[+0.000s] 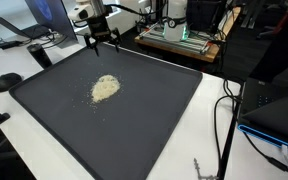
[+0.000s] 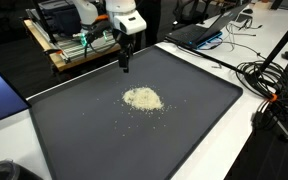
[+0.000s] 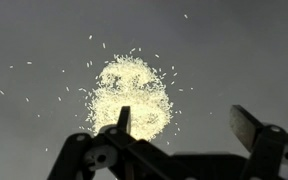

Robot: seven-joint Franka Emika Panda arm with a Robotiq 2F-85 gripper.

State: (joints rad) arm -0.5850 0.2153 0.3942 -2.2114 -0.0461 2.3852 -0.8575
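A white surface carries a large dark mat. A small heap of pale grains lies near the mat's middle, with loose grains scattered around it.

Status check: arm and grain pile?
Jaws open, empty, hovering over the tray. Grain pile heaped mid-tray, loose at the edges. Nothing in the way.

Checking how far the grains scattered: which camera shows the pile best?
The wrist view: the grain pile is large and close, its scattered fringe distinct. Both exterior views show it only as a small pale heap on the dark tray.
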